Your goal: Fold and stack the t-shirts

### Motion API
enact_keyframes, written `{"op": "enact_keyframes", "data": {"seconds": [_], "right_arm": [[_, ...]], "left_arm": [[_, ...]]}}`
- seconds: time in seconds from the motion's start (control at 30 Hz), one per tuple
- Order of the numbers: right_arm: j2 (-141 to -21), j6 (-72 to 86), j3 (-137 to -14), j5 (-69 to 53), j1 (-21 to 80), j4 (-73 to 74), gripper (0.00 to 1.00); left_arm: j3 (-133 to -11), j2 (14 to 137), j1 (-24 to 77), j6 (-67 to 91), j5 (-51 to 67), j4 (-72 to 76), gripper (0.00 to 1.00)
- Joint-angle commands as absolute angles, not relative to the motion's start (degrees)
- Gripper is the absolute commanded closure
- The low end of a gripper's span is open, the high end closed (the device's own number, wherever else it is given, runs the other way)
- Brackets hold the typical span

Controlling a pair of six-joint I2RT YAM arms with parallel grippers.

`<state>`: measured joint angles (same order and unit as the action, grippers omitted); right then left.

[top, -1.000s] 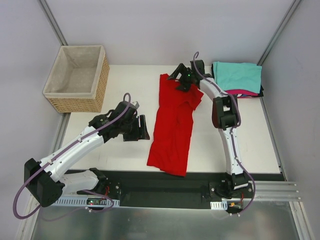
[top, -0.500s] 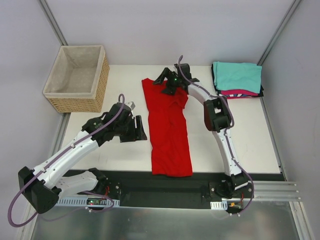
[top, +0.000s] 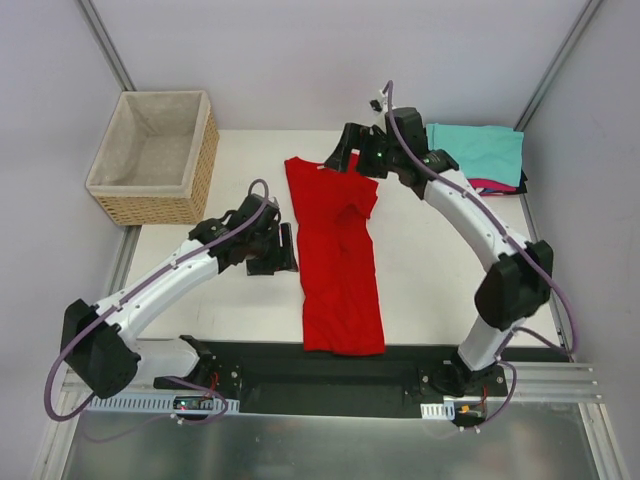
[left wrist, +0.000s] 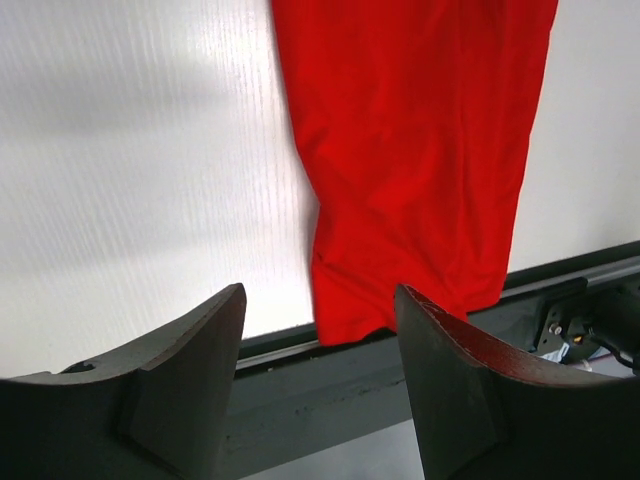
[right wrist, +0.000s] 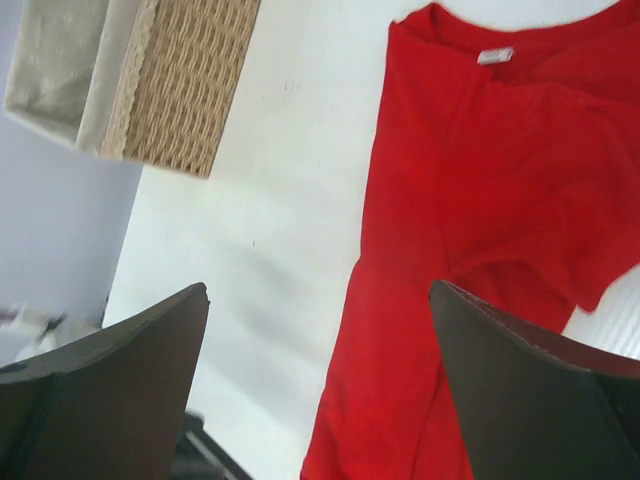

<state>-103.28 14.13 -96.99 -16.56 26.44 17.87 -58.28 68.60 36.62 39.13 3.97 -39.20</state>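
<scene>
Red shirt (top: 335,260): flat on the counter (top: 440,290), lengthwise down the middle, collar at the far end, hem at the near edge just over the dark rail (top: 300,365). One short sleeve sticks out on the right side; the other cannot be made out.
Collar tag (right wrist: 494,56): small and white, visible from the right wrist and from above.
Folded stack: far right corner of the counter. Teal shirt (top: 478,150) on top, pink shirt (top: 485,186) only a thin strip beneath, black shirt (top: 522,184) no more than a dark edge. Near left corner hidden behind the right arm (top: 470,215).
Basket (top: 150,208): far left corner, well apart from every shirt; cut off by the frame in the right wrist view.
Left jaws: partway apart, nothing between them, above bare counter just beside the red shirt's left edge.
Right jaws: spread wide, nothing held, above the collar end of the red shirt; not touching the cloth.
Left wrist view: only the lower part of the red shirt, the rest cut off at the top.
Right wrist view: collar and chest only, hem out of frame, one sleeve partly behind a finger.
</scene>
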Motion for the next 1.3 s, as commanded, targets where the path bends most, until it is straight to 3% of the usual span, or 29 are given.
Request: {"op": "enact_keyframes", "data": {"seconds": [0.0,0.23,0.33,0.43,0.63,0.9,1.27], "right_arm": [[-95.91,8.71,-88.52,-8.81,29.61,27.22,0.03],[-84.66,10.18,-73.76,6.58,35.68,35.77,0.02],[-80.09,13.60,-59.93,12.19,38.40,37.70,0.01],[-77.26,15.64,-54.34,13.01,40.07,37.18,0.01],[-75.32,17.92,-52.56,15.55,44.12,38.32,0.01],[-81.29,21.70,-59.50,20.65,51.49,42.80,0.01],[-77.34,33.65,-48.87,24.08,62.13,42.62,0.03]], "left_arm": [[-60.65,73.11,36.04,38.14,4.21,-36.40,0.39],[-53.63,76.29,36.47,42.45,14.59,-28.57,0.41],[-46.81,70.27,37.79,45.42,14.15,-27.60,0.42],[-42.20,64.63,38.41,47.45,14.59,-27.51,0.41],[-36.65,57.58,39.55,49.74,14.94,-27.33,0.41],[-39.99,63.54,41.39,49.48,16.44,-26.19,0.42],[-32.26,59.16,49.39,56.24,15.03,-24.79,0.42]]}}
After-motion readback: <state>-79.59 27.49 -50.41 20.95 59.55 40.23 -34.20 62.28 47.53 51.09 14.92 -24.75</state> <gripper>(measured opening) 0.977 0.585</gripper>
